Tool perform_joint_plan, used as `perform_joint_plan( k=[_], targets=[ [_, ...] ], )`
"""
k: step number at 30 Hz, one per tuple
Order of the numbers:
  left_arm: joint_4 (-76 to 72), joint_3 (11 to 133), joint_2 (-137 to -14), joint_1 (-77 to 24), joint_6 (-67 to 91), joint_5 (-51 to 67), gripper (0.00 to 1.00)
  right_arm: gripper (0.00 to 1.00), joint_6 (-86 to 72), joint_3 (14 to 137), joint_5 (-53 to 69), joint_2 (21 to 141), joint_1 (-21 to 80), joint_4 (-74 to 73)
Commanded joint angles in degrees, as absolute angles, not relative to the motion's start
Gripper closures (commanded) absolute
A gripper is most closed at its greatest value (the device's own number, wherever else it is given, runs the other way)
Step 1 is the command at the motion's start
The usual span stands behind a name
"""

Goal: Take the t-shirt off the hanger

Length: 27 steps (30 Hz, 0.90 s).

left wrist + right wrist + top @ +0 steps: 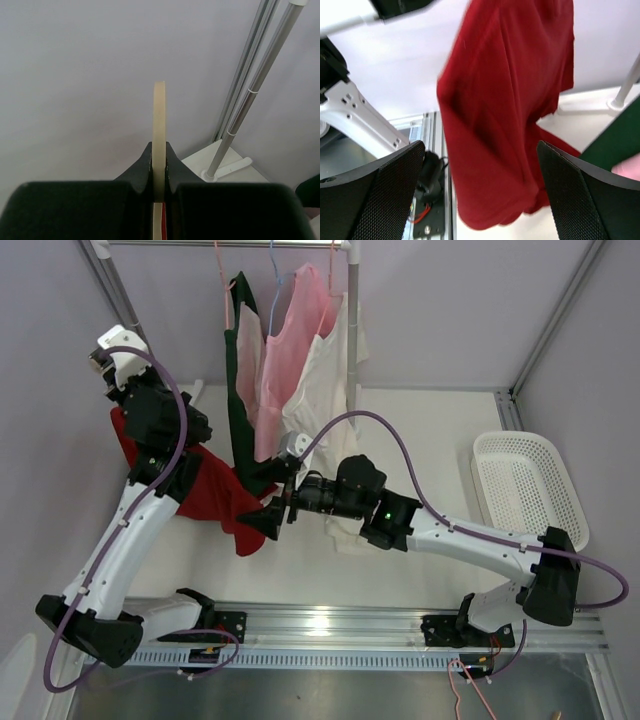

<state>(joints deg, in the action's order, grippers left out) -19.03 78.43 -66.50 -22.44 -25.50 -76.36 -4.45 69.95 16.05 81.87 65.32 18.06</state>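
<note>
A red t-shirt [205,490] hangs from a cream hanger [159,120] at the left. My left gripper [118,380] is raised near the left wall. In the left wrist view it [159,162] is shut on the hanger's flat edge, with a sliver of the red t-shirt [163,224] below. My right gripper [272,518] is open beside the shirt's lower hem. In the right wrist view the red t-shirt [505,115] hangs between its spread fingers [370,195], apart from both pads.
A clothes rack [352,300] at the back holds a dark green garment [240,390], a pink one [290,350] and a white one [325,390]. A white basket [528,485] stands at the right. The rack's pole [245,100] is near my left gripper.
</note>
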Motion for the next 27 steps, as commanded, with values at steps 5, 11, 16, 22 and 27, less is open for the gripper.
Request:
perform_joint_plan(
  k=[5, 11, 16, 22, 27],
  targets=[
    [-22.0, 77.9, -66.6, -23.6, -25.8, -75.6, 0.99, 0.06, -3.7, 77.0, 17.3, 87.0, 67.1, 22.2],
    [-21.5, 78.0, -66.4, -23.6, -25.2, -74.5, 0.99, 0.87, -4.3, 79.5, 16.3, 88.3, 67.2, 17.4],
    [-26.2, 79.4, -67.8, -23.6, -29.3, -73.3, 0.99, 1.00, -4.6, 76.5, 12.8, 83.8, 68.3, 13.5],
    [-53.1, 78.5, -72.2, -22.6, -50.5, -73.1, 0.99, 1.00, -4.1, 73.2, 8.1, 75.3, 70.1, 7.3],
    [-73.2, 82.2, -78.7, -21.4, -67.8, -73.6, 0.99, 1.00, -4.7, 68.0, 4.1, 69.3, 71.9, 3.0]
  ],
)
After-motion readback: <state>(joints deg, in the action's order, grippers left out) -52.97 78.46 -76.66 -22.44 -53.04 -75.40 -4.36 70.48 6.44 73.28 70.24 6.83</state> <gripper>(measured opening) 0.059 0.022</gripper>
